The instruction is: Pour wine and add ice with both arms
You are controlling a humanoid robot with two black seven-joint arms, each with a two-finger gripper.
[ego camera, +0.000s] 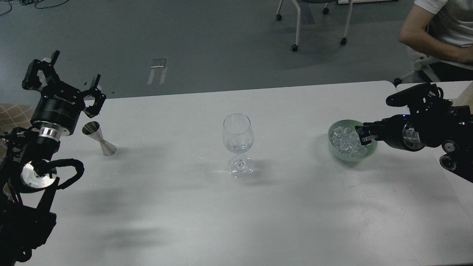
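Left fingers (62, 75) spread wide, empty | right fingers (364, 136) above ice (343, 142) in bowl (334, 151), spread unclear

My right pincer (364, 136) is over the pale green bowl (334, 147) of clear ice cubes (342, 139); left pincer (66, 79) spread wide above the steel jigger (99, 138).
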